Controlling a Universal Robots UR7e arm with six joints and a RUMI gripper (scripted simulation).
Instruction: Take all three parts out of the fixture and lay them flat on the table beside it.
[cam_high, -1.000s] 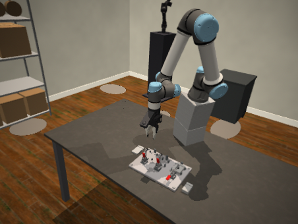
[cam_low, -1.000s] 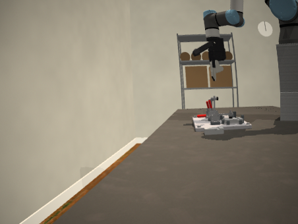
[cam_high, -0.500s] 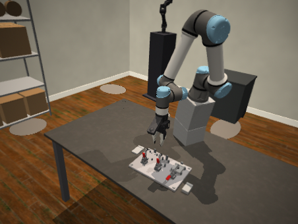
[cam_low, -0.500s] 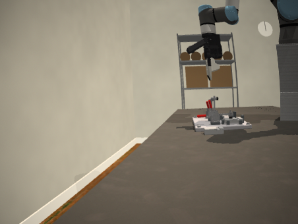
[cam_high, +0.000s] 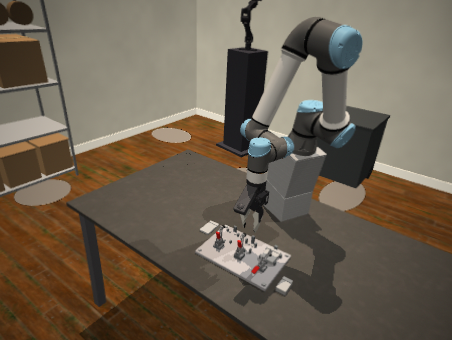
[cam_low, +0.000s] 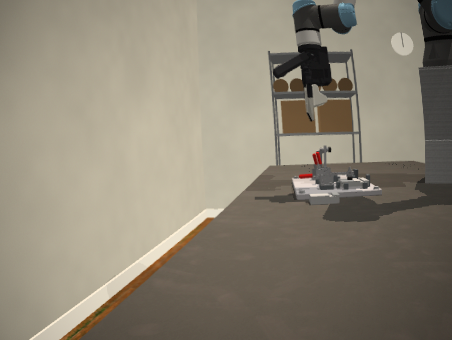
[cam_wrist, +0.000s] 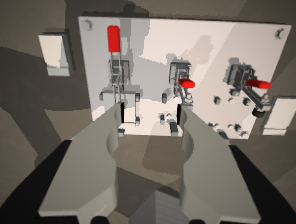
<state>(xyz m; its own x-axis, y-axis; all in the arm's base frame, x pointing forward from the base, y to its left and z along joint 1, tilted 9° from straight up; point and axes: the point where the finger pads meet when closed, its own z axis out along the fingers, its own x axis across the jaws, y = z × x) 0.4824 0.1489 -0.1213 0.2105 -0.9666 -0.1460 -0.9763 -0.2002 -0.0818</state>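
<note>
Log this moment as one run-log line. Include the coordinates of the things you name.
black-and-grey two-jaw hand (cam_high: 251, 227) (cam_low: 310, 119) (cam_wrist: 150, 104): open, nothing held | position: above white fixture plate (cam_high: 226, 263) (cam_low: 303, 193) (cam_wrist: 150, 45) | red-handled clamps: two handles raised, one lying flat

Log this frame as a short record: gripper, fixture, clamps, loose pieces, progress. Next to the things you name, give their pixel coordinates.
gripper: open (cam_high: 250, 226) (cam_low: 310, 119) (cam_wrist: 151, 113), above the fixture, nothing between its fingers
fixture: pale plate (cam_high: 225, 260) (cam_low: 300, 191) (cam_wrist: 150, 45) lying on the table
raised red handles: two (cam_high: 218, 235) (cam_high: 239, 244) (cam_wrist: 187, 83) (cam_wrist: 258, 84)
lowered red handle: one (cam_high: 255, 270) (cam_low: 305, 176) (cam_wrist: 114, 39)
pale blocks beside plate: two (cam_high: 209, 227) (cam_high: 284, 285) (cam_wrist: 53, 50) (cam_wrist: 281, 115), at opposite ends
progress: apparently unfinished; a pale piece (cam_wrist: 130, 110) seems to remain by the lowered-handle clamp
block identity: cannot tell whether they are removed parts
</note>
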